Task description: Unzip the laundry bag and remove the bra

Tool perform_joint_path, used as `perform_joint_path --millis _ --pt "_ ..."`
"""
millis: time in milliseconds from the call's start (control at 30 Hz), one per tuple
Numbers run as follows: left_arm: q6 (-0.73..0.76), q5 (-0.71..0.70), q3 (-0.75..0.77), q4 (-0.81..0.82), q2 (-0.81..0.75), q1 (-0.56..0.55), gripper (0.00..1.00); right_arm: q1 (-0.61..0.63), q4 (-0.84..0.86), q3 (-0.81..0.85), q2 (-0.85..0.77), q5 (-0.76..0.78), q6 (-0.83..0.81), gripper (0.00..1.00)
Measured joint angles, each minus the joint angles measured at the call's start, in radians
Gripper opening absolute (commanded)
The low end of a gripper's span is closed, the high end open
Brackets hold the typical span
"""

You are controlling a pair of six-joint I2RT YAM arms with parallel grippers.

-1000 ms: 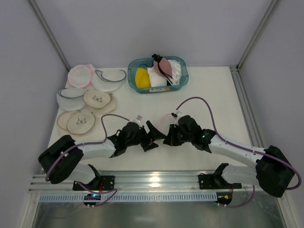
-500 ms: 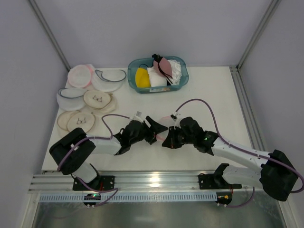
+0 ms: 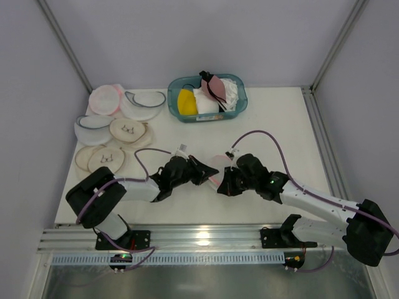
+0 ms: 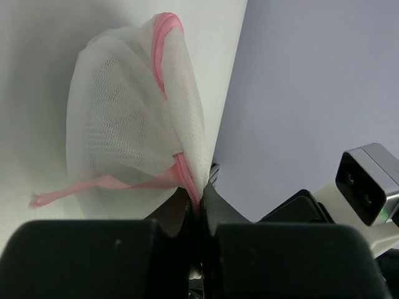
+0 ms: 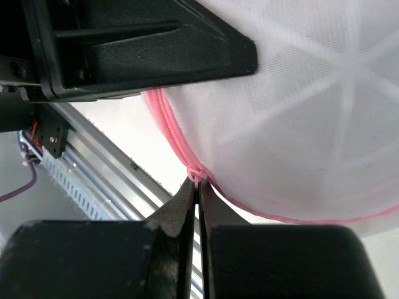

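Progress early: left gripper (image 4: 199, 198) pinches laundry bag (image 4: 134, 118) at its pink rim, right gripper (image 5: 198, 187) pinches the rim too; zipper looks mostly shut, bra unseen, not yet out.

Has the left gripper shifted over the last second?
Yes, slightly: the left gripper has edged away from the front rail toward the blue basket, shut on the rim of the laundry bag.

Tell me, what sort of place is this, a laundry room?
Probably a robot test cell, not a home: two arms mounted on a metal rail, plain panel walls, and a laundry bag pinched by the left gripper and right gripper.
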Motion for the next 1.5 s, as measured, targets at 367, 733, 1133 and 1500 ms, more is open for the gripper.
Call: perform_joint_path --millis 367,733,1133,1500 --pt "0.058 0.088 -0.011 -0.01 -0.013 0.103 0.0 0.0 -0.162 0.039 0.02 0.127 -0.035 0.04" --pt "0.166 0.267 -0.009 -0.037 -0.016 0.177 0.0 0.002 -0.323 0.14 0.193 0.429 -0.034 0.04" --pt "0.318 0.34 0.183 -0.219 0.002 0.199 0.93 0.002 -0.329 0.149 0.14 0.46 -0.04 0.04" --pt "0.341 0.138 0.106 -0.619 -0.315 0.199 0.99 0.002 -0.244 0.144 0.119 0.27 -0.07 0.04"
